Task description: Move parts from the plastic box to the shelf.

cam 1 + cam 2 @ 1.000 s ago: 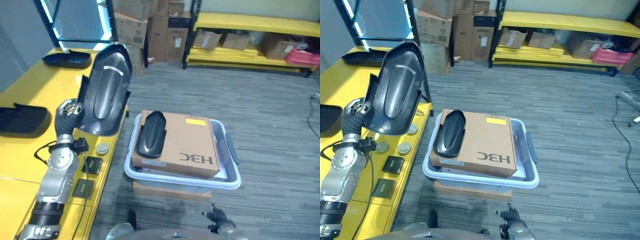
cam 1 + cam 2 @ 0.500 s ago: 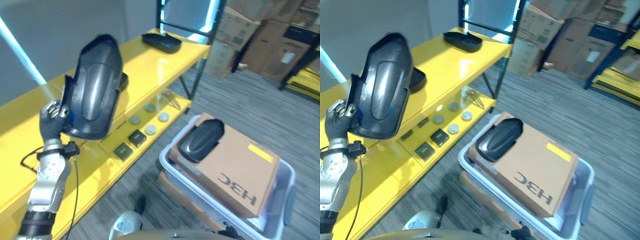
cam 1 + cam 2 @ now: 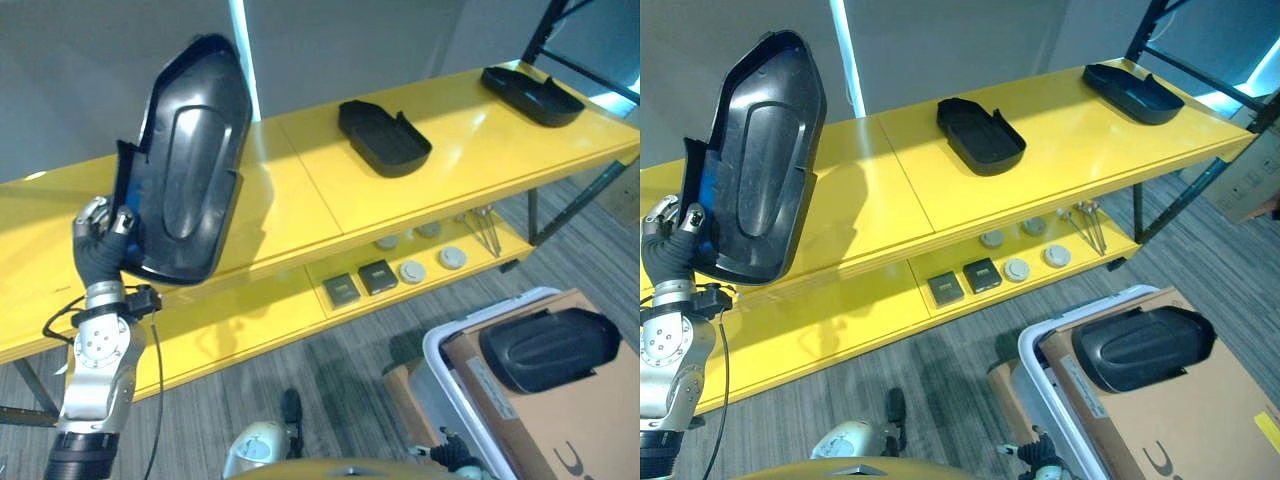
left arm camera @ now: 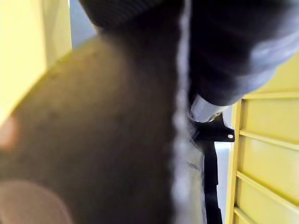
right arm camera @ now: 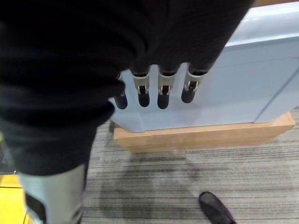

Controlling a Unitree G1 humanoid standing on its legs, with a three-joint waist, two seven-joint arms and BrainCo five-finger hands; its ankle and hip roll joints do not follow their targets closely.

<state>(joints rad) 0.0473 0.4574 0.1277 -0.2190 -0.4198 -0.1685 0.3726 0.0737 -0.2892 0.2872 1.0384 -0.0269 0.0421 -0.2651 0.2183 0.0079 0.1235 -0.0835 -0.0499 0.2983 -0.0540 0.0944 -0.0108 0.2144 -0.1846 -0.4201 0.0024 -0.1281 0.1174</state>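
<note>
The left hand (image 3: 98,240) is at the left side of the frame, raised up on a bent arm. Its fingers (image 3: 92,214) are curled round the left side edge of a big black part (image 3: 185,165), low down. The part stands almost upright, with its round top up near the top left of the frame. Its hollow side faces the camera. It is held in front of the yellow shelf (image 3: 300,205), above the left end of the top board.

Two more black parts lie on the top board. One black tray part (image 3: 384,136) is near the middle of the frame. Another black tray part (image 3: 531,94) is at the upper right, near the shelf's end.

On the lower board of the shelf sit two small dark square blocks (image 3: 359,283) and some round grey discs (image 3: 428,262) beside them.

At the lower right is the plastic box (image 3: 1048,375), pale blue-grey. A brown cardboard box (image 3: 1200,425) lies in it, and a dark oval part (image 3: 1140,346) rests on top of the cardboard.

In the right wrist view the right hand (image 5: 159,88) hangs down low beside the wall of the plastic box. Its fingers (image 5: 188,91) are straight and loose and hold nothing. Under the plastic box is a flat wooden base (image 5: 205,135) on the grey floor (image 5: 154,186).
</note>
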